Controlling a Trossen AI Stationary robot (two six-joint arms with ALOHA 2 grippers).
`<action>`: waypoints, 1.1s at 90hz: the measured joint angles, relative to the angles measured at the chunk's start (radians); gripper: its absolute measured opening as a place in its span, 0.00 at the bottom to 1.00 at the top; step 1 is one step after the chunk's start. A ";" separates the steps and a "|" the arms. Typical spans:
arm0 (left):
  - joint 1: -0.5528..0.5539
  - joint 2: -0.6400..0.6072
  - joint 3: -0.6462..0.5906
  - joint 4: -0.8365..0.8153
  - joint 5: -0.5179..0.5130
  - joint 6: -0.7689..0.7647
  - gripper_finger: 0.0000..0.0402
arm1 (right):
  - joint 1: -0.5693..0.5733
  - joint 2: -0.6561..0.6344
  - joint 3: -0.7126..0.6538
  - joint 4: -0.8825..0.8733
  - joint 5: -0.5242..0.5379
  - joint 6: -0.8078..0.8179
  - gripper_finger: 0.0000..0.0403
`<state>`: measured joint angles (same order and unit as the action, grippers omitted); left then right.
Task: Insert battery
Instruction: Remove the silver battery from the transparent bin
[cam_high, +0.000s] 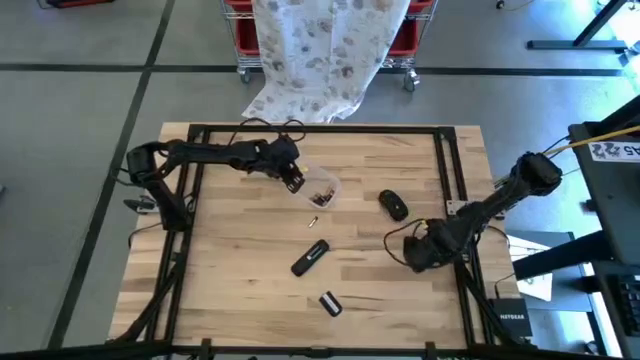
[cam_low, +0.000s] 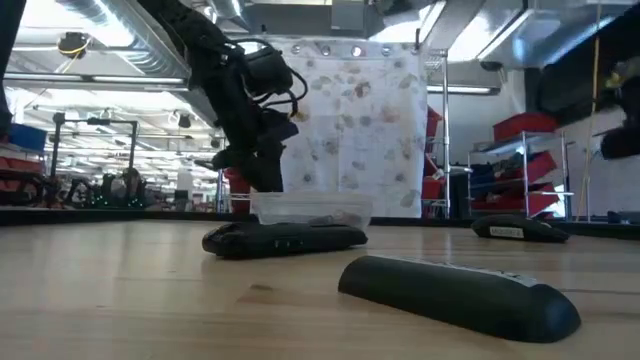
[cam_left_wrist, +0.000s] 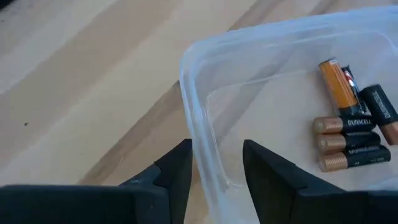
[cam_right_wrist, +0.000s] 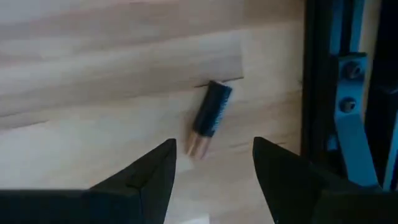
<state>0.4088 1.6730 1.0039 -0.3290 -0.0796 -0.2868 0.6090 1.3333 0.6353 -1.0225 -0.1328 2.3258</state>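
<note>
A clear plastic container (cam_high: 320, 189) holds several black-and-copper batteries (cam_left_wrist: 351, 127). My left gripper (cam_left_wrist: 216, 171) is open at its near-left corner, one finger outside the container's wall (cam_left_wrist: 202, 134) and one inside, with a gap on both sides. One loose battery (cam_high: 313, 222) lies on the wood between the container and the black remote (cam_high: 310, 258). The remote's cover (cam_high: 330, 303) lies nearer the front edge. My right gripper (cam_right_wrist: 214, 165) is open low over the table's right side, and another battery (cam_right_wrist: 210, 115) lies flat just ahead of its fingers.
A black mouse (cam_high: 393, 205) sits right of the container. The black frame rail (cam_right_wrist: 320, 74) runs close beside the right gripper's battery. In the low view the remote (cam_low: 285, 238) and cover (cam_low: 460, 290) lie in front of the container (cam_low: 310, 208).
</note>
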 joint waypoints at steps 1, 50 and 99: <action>0.000 0.000 0.000 0.000 0.000 0.002 0.31 | 0.000 0.001 -0.005 0.005 0.003 0.000 0.48; -0.001 0.000 0.000 -0.020 0.026 0.002 0.31 | -0.019 0.006 -0.114 0.167 0.080 -0.043 0.17; 0.002 0.000 0.000 -0.029 0.023 -0.006 0.31 | -0.034 -0.113 0.051 0.137 0.467 -0.202 0.04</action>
<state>0.4105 1.6726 1.0039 -0.3578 -0.0565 -0.2927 0.5755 1.2198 0.6864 -0.8856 0.3345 2.1240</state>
